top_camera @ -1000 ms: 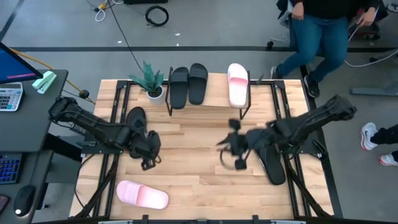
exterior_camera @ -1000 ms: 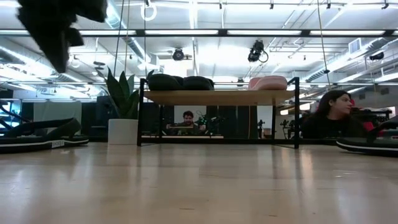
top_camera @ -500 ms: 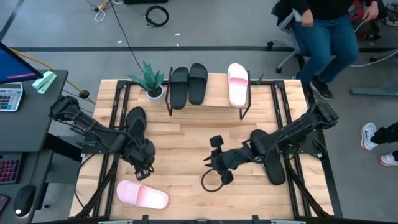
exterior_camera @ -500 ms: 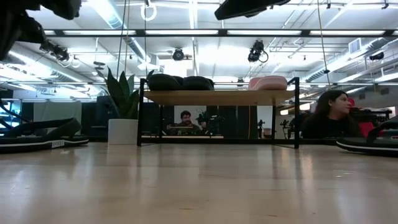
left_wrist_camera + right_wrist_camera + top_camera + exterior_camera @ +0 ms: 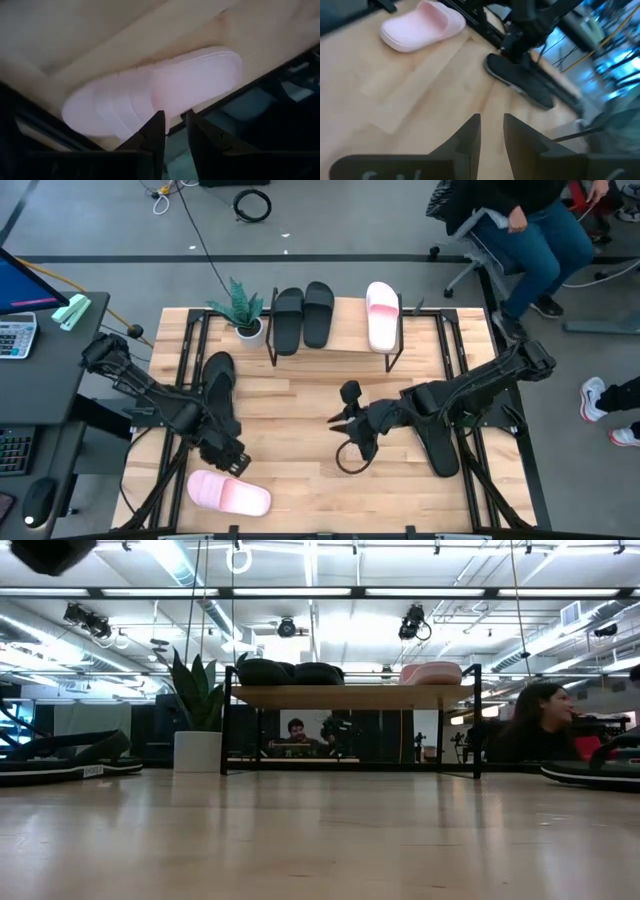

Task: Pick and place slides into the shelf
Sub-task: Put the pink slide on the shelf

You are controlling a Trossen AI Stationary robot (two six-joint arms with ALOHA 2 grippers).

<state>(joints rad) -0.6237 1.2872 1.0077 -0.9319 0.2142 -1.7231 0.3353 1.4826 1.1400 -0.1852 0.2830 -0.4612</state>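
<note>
No text, label, brand, number or sign can be read anywhere here. The calculator (image 5: 15,335) at the desk's edge has keys too small to make out, and a small pale tag on the black slide (image 5: 62,766) is illegible.

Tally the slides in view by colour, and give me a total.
Black slides: 4, two on the shelf at and, one on the table's left, one on its right.
Pink slides: 2, one on the shelf, one at the table's front left.
Total: 6
</note>
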